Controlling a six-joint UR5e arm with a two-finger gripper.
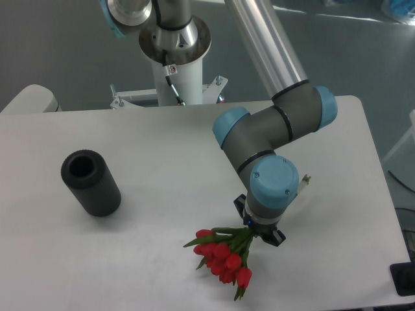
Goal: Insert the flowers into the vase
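Red flowers (pixel 224 258) show against the white bench (pixel 162 194) directly below the claw (pixel 258 230), stems running under it; whether it pinches them cannot be told. Black vase (pixel 91 182) stands well apart, far left.

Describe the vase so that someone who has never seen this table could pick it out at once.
Start at the white table and look to its left half, well away from the arm's gripper and the red flowers on the right. There stands the vase, alone. It is the only black thing on the tabletop: a matte, thick-walled cylinder with a round hole in its top.
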